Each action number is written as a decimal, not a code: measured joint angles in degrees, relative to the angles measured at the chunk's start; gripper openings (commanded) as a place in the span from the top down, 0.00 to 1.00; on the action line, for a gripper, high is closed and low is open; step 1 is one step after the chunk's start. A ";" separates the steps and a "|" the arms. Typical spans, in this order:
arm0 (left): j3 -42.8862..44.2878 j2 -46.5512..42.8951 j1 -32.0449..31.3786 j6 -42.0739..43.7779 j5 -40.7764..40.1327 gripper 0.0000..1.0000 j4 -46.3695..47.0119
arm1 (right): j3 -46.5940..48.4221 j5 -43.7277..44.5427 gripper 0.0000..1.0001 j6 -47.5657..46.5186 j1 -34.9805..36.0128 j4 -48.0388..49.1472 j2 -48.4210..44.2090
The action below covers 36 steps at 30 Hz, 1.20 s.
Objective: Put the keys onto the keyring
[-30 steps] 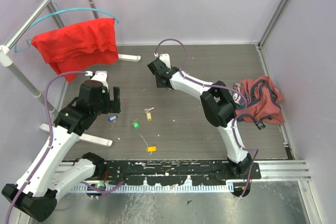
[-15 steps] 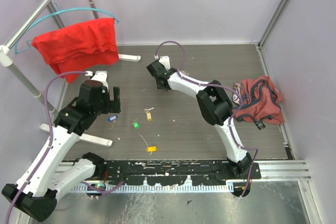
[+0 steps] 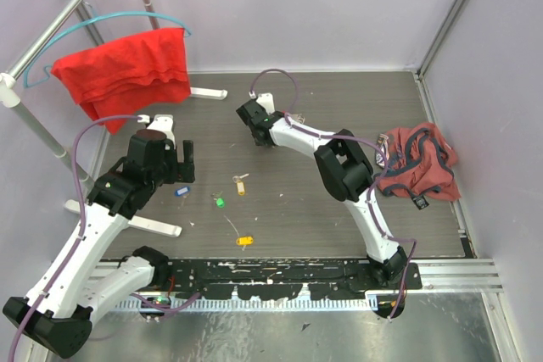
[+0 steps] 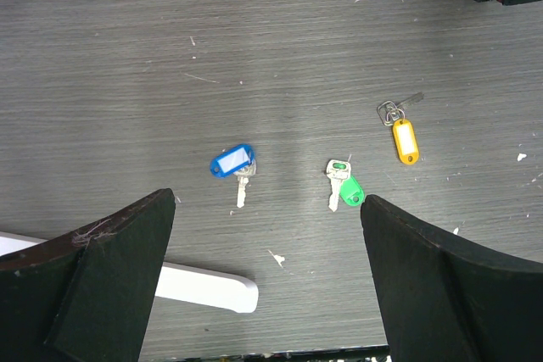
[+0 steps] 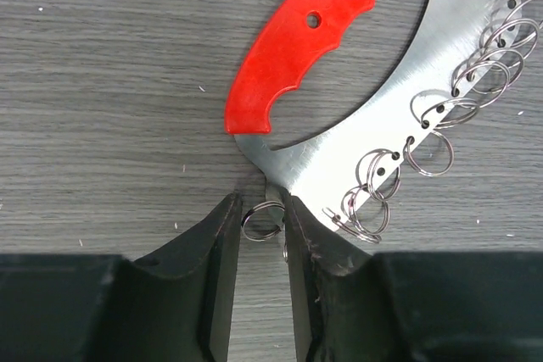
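Observation:
The keyring lies on the dark table in the right wrist view: a red plastic bar (image 5: 322,31) joined to a silver curved metal plate (image 5: 399,99) carrying several split rings. My right gripper (image 5: 260,225) is closing on one small split ring (image 5: 254,225) at the plate's lower corner; in the top view it (image 3: 254,123) hides the keyring. The keys lie apart from it: blue-tagged (image 4: 232,163), green-tagged (image 4: 346,188), yellow-tagged (image 4: 405,137) and orange-tagged (image 3: 244,241). My left gripper (image 4: 267,281) is open and empty above the blue and green keys.
A red cloth (image 3: 127,69) hangs on a hanger on the rack (image 3: 51,23) at the back left. The rack's white feet (image 3: 157,226) lie near the keys. A crumpled reddish garment (image 3: 420,163) lies at the right.
The right arm's elbow has swung a little to the left while its gripper stays at the keyring. The left arm and the keys have not moved.

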 measured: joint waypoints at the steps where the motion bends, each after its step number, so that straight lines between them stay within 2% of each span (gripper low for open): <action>1: 0.00 0.00 0.00 0.00 0.00 0.02 -0.02 | 0.00 0.00 0.73 0.00 0.00 -0.04 0.00; 12: 0.00 0.02 0.00 0.00 0.02 0.02 0.00 | 0.17 0.26 0.99 -0.24 0.07 -0.11 0.00; 18: 0.00 0.02 0.00 0.00 0.02 0.02 0.00 | -1.07 0.68 0.99 -0.20 0.07 0.68 -0.63; 25: 0.00 -0.15 0.00 0.28 0.00 0.02 -0.02 | -7.67 0.17 0.99 -0.50 0.04 1.01 -6.16; 36: -2.84 -8.76 0.00 0.59 3.10 0.01 2.62 | -20.57 -6.29 0.99 -2.25 0.04 4.35 -23.63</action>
